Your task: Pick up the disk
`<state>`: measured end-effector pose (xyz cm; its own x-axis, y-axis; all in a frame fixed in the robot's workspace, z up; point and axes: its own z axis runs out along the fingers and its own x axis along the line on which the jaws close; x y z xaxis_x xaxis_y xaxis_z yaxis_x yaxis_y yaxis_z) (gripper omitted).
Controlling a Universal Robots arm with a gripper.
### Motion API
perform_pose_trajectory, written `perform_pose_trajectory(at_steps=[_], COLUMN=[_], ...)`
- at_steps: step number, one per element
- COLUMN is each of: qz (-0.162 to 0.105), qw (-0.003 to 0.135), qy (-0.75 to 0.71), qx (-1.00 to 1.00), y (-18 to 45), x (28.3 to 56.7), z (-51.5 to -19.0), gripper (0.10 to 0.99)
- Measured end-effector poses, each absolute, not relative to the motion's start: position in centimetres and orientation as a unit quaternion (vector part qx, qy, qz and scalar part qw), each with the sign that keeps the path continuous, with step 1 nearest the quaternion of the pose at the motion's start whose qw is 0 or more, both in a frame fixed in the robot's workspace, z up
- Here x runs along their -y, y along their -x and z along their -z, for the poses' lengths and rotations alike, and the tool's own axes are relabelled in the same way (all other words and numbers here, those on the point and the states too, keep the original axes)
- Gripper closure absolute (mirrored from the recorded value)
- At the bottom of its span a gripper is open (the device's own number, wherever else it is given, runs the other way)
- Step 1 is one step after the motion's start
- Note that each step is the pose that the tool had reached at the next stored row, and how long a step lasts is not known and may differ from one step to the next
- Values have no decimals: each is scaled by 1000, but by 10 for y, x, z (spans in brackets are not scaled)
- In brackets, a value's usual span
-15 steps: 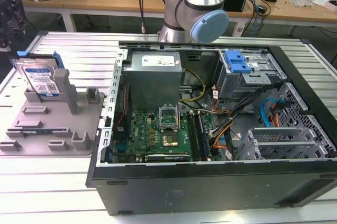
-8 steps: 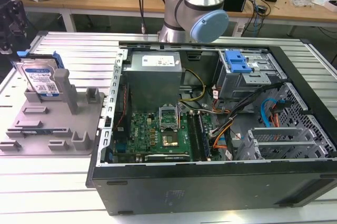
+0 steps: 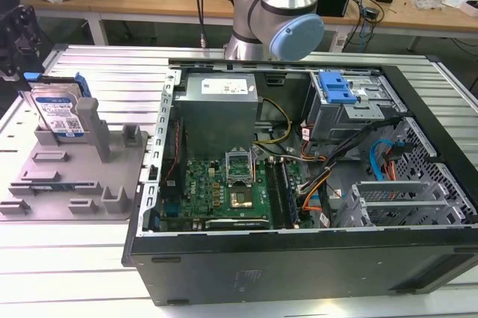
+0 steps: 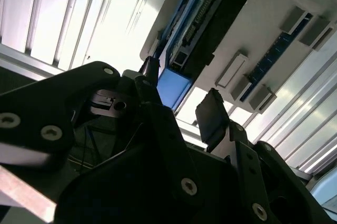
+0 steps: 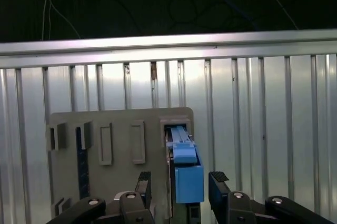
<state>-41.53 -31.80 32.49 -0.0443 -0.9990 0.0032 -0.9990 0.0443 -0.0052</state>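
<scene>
So the disk [image 3: 60, 111] is parked upright in the grey holder tray [image 3: 75, 184], at the back corner of it, over on the exterior view's left. You can see the blue-and-white label facing out and blue edging on top. The tray sits on the ribbed metal surface [image 3: 112, 64], right beside the open computer case [image 3: 299, 266], which takes up most of the middle and the exterior view's right. The blue drive-bay bracket [image 3: 334, 88] is inside the case, well apart from the disk. The arm [image 3: 280, 4] rises behind the case. In the first wrist view the claw [image 5: 180, 182] is spread wide and holding nothing. It's lined up with the disk, which shows edge-on with its blue edge rail [image 5: 187, 176] sitting between the two black fingers [image 5: 143, 183]. There's a clear gap on one side. The other finger is just beside the rail, and I can't tell if it's actually touching. The second wrist view has the same setup from a steep angle: claw [image 4: 181, 95] open, the blue rail end [image 4: 174, 87] between the pads, and the dark body of the disk [image 4: 210, 29] running away along the grey tray [image 4: 263, 40].
</scene>
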Motion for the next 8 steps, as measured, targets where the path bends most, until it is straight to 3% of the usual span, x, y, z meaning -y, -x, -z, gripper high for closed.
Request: perform_pose_trajectory(at_steps=[8], qz=[3], qw=[1], qy=[691], qx=[-722], y=[416], x=[316], z=[-315], gripper=[529])
